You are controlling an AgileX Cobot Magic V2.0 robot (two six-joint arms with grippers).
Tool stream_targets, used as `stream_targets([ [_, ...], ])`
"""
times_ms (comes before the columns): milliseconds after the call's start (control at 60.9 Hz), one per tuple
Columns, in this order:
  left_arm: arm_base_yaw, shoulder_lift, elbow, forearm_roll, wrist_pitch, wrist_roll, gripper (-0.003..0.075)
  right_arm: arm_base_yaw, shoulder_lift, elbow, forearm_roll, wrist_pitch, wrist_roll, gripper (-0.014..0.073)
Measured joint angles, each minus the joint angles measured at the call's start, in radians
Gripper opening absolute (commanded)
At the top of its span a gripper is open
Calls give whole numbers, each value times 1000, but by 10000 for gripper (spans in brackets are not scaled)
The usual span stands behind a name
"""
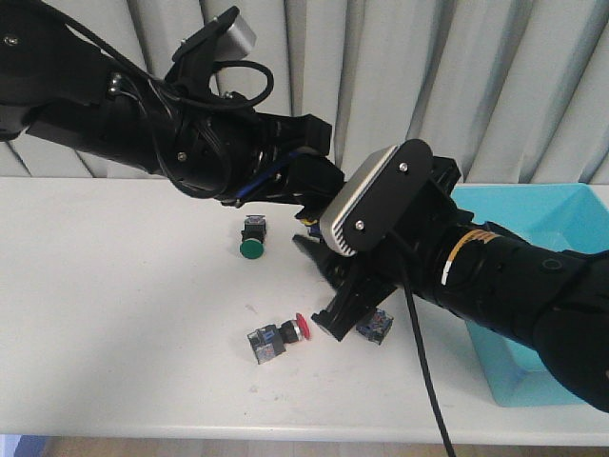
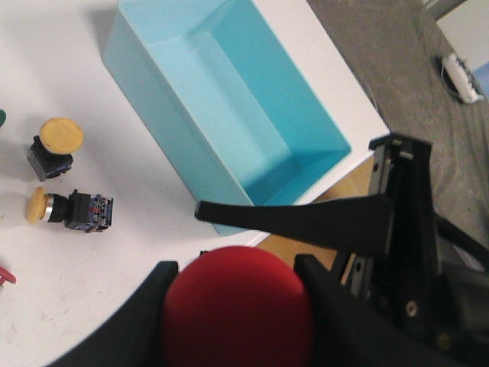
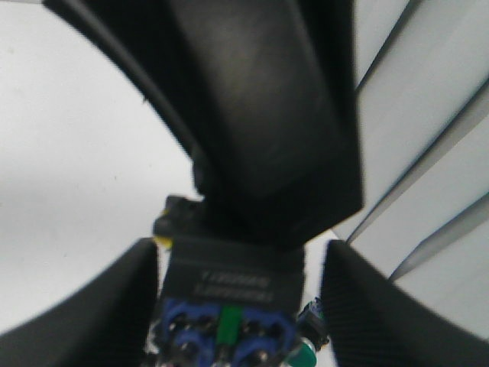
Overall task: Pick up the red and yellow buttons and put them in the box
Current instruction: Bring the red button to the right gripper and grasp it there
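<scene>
Your left gripper (image 2: 237, 306) pinches a red button (image 2: 237, 310) by its slick round cap; the right gripper (image 3: 229, 306), open, straddles a rigid button body (image 3: 229, 306) — grip those flat sides.

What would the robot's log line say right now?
left fingers: shut on red button | right fingers: open | box: empty | yellow buttons: on table

The front view looks forward over the white table (image 1: 114, 314) toward the grey curtain (image 1: 495, 86), from a little above, and holds both arms. The left wrist view looks steeply down, very near a red cap (image 2: 238, 310), with the turquoise box (image 2: 229, 107) beyond; the front view shares this box (image 1: 533, 214). The right wrist view sits very close behind a blurred switch body (image 3: 229, 306), facing the curtain (image 3: 428, 153).
</scene>
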Motion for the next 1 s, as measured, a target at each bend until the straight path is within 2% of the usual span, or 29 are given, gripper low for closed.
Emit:
stream_targets([
  [115, 0, 0, 0, -4, -3, 9, -7, 1, 0, 0, 30, -9, 0, -17],
  [378, 0, 0, 0, -4, -5, 21, 2, 1, 0, 1, 47, -9, -1, -7],
  [509, 0, 0, 0, -8, -5, 93, 55, 1, 0, 1, 49, -12, -1, -6],
  [657, 0, 0, 0, -15, -5, 161, 186, 1, 0, 1, 49, -15, -1, -4],
  [854, 0, 0, 0, -19, -2, 310, 435, 1, 0, 1, 50, -17, -1, -3],
  [936, 0, 0, 0, -14, -1, 353, 507, 1, 0, 1, 54, -17, -1, -3],
  [1002, 0, 0, 0, -10, -1, 366, 536, 1, 0, 1, 55, -16, -1, -3],
])
